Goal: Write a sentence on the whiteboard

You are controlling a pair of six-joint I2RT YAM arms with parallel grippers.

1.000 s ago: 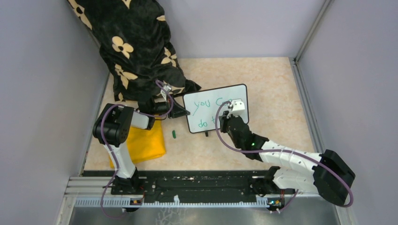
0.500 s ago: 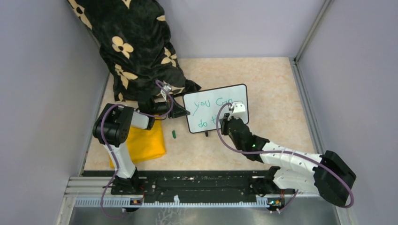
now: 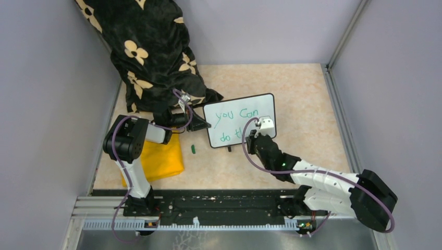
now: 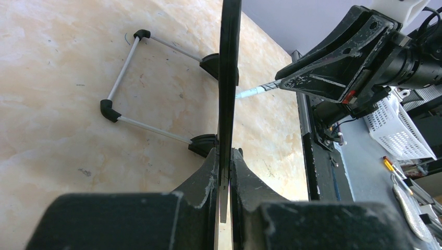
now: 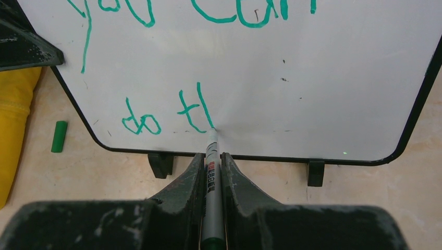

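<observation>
In the top view, the whiteboard stood propped between the two arms. The left gripper was clamped on its left edge, and the right gripper was right in front of its lower half. Of the sentence, "you Can" filled the upper line. The lower line showed "do" and the start of another word, partly hidden behind the right wrist. A yellow cloth and a green cap lay near the left gripper.

In the left wrist view, the jaws were closed narrow on the board's thin edge, which ran straight up from between them. The marker tip met the board's face just beyond.

In the right wrist view, the jaws pinched the marker barrel. Its tip touched the board directly ahead, at the foot of a tall stroke. The lower line read "do tl", likely an unfinished "h".

Judged from this, the first three words were done. The rest of "this" was left, with bare board ahead to the right.
</observation>
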